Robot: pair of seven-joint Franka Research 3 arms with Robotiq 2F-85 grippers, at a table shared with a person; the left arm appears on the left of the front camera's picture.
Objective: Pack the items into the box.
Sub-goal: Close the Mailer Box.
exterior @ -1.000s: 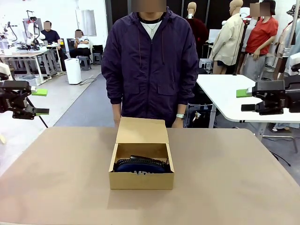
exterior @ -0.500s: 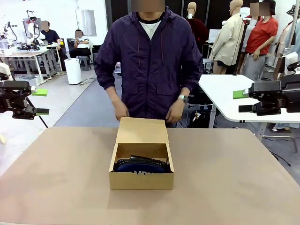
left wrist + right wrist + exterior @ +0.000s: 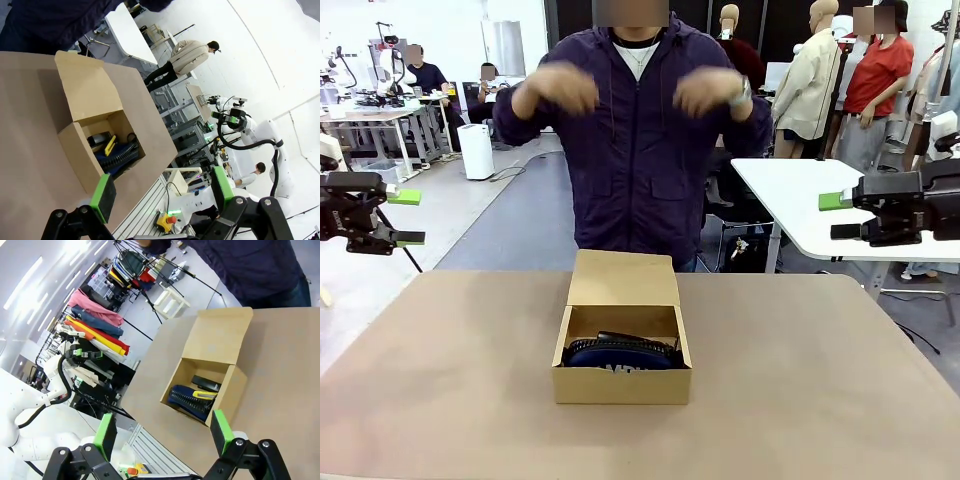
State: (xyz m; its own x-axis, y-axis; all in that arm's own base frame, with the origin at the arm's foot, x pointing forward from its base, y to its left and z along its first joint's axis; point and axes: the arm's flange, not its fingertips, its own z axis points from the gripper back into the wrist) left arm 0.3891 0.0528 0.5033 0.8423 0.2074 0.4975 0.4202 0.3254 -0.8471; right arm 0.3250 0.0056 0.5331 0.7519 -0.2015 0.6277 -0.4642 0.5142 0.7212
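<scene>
The brown cardboard box (image 3: 620, 384) stands at the table's middle with its lid flap (image 3: 623, 278) open toward the person. Inside lies the navy pouch (image 3: 620, 352). In the left wrist view the box (image 3: 80, 155) holds the pouch (image 3: 120, 157), the yellow-and-black knife (image 3: 110, 145) and the black stapler (image 3: 98, 140). The right wrist view shows the same pouch (image 3: 187, 400), knife (image 3: 205, 394) and stapler (image 3: 206, 383). My left gripper (image 3: 408, 217) hovers open off the table's left side. Off the right side, my right gripper (image 3: 840, 216) is open too. Both are far from the box and hold nothing.
The person stands at the far edge with both hands (image 3: 558, 90) raised to chest height, away from the box. Bare tan table (image 3: 820, 380) surrounds the box on all sides. A white table (image 3: 800, 200) stands behind on the right.
The person's hands have lifted from behind the box's lid up to chest height. Both arms and the box stay about where they were.
</scene>
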